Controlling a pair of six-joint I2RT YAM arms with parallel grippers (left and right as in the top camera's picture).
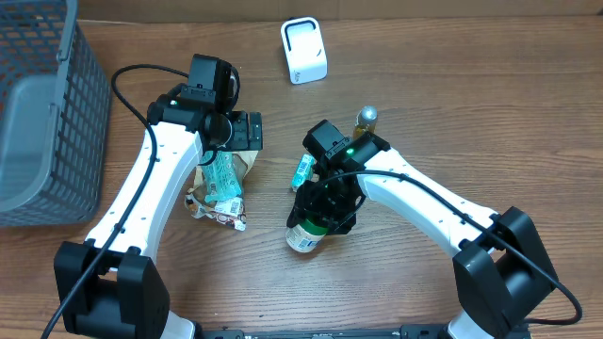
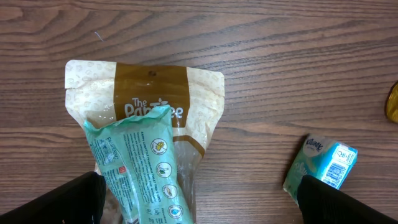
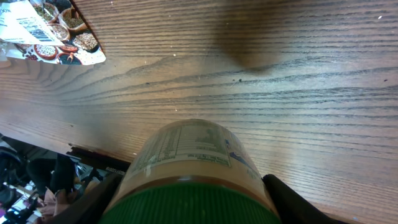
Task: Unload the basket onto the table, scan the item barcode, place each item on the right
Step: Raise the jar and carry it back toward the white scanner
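1. Right gripper is closed on the jar; one finger sits on each side just under the green lid; jaws part-way apart, spaced by the jar's width.
2. From overhead the jar sits near the table's front middle, under the right wrist; we cannot tell whether it touches the wood; a printed nutrition panel faces the wrist camera; a tan band shows between label and lid, and we cannot tell what is inside.
3. Left gripper is spread wide with nothing in it; it hangs over a cream-and-brown pouch; a teal packet lies across the pouch.
4. Tissue pack, teal, barcode on its end; it lies alone on the wood, between the two grippers.
5. White scanner at the far side of the table; well apart from the jar.
6. Grey mesh basket at the left edge; a pale grey surface shows inside; contents not readable.
7. Snack packet with a barcode lies flat near the jar; a gold object sits beside the right arm.
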